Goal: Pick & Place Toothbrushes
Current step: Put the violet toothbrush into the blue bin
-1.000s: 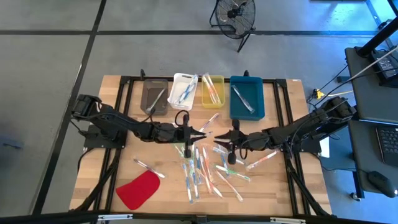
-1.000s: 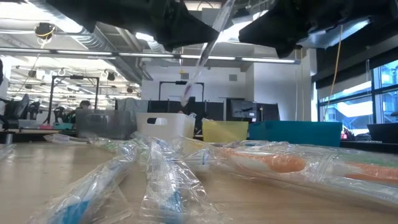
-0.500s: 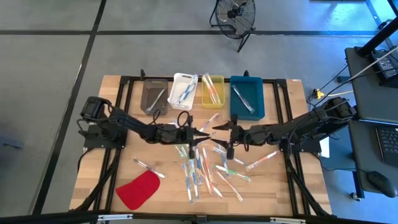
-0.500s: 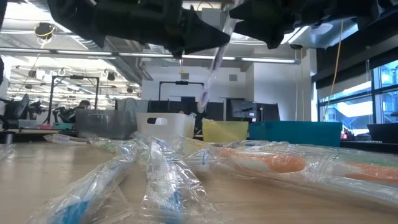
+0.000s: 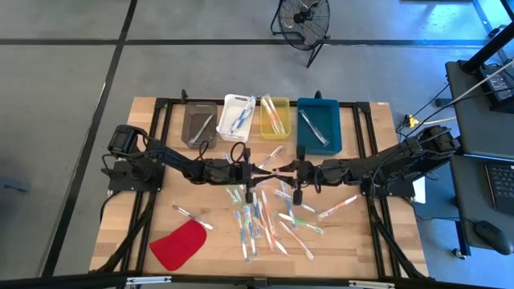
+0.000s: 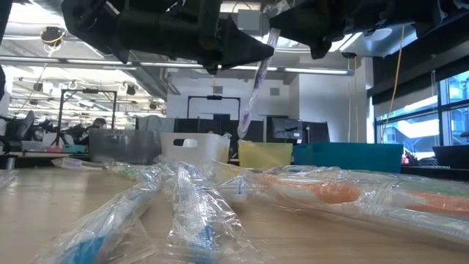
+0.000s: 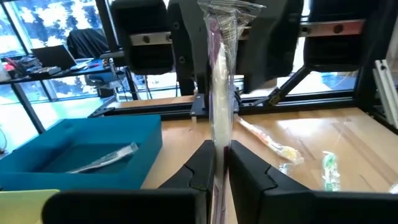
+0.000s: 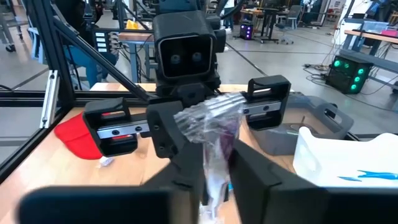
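Note:
One wrapped toothbrush (image 6: 250, 95) hangs in the air over the table's middle, between my two grippers. My left gripper (image 5: 259, 170) comes in level from the table's left and is shut on it. My right gripper (image 5: 283, 170) faces it from the right and is shut on the same toothbrush. Several more wrapped toothbrushes (image 5: 257, 217) lie loose on the wood just nearer than the grippers. Four bins stand in a row at the far edge: grey (image 5: 199, 124), white (image 5: 237, 116), yellow (image 5: 275, 116) and blue (image 5: 319, 124), each with toothbrushes in it. My left gripper (image 7: 219, 152) pinches the wrapped toothbrush's upper part (image 7: 219, 134) between its two fingers. They come level from the table's left and lie across it. Most of the toothbrush hangs slanting below them, its lower end (image 6: 241, 133) clear of the table. My right gripper (image 8: 214, 162) pinches the same wrapper between its two fingers, just under its crumpled top end (image 8: 205, 118). The fingers come nearly level from the table's right and lie across the toothbrush, close to the left fingers.
A flat red piece (image 5: 178, 243) lies at the near left. A single toothbrush (image 5: 193, 217) lies beside it and another (image 5: 337, 207) at the right. Black frame rails (image 5: 161, 120) run along the table's sides.
My right gripper has moved a little toward the table's far edge and the left gripper's tips. My left gripper has sunk slightly. The toothbrush has come down with it and hangs steeper than before, still clear of the table.

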Controlling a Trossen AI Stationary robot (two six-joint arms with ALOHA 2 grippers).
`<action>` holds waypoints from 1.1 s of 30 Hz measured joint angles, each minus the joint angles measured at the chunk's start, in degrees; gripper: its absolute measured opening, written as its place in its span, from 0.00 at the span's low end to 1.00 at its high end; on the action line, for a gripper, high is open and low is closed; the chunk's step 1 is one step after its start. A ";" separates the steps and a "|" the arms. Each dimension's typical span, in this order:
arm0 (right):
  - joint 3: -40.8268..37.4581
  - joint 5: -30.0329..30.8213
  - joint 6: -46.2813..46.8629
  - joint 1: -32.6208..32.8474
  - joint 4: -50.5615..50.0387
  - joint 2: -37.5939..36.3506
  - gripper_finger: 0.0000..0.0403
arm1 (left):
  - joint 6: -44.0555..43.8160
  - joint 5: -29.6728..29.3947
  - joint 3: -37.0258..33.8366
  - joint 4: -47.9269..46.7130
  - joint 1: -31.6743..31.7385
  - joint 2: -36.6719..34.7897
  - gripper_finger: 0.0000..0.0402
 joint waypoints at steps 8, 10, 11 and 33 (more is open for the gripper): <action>0.00 -0.25 1.81 -1.06 -0.03 0.00 0.07 | 2.09 -0.04 0.00 -0.02 0.04 0.00 0.08; 0.00 -0.16 2.87 -1.38 -0.27 0.00 0.09 | 2.89 -0.47 0.00 -0.07 0.07 0.00 0.09; 0.00 -0.16 3.14 -1.51 -0.35 0.00 0.09 | 3.16 -1.01 0.00 -0.11 0.04 0.00 0.09; 0.02 3.24 7.92 -2.83 -4.91 -1.13 0.05 | 7.41 -11.56 0.00 -3.94 -0.43 -1.43 0.41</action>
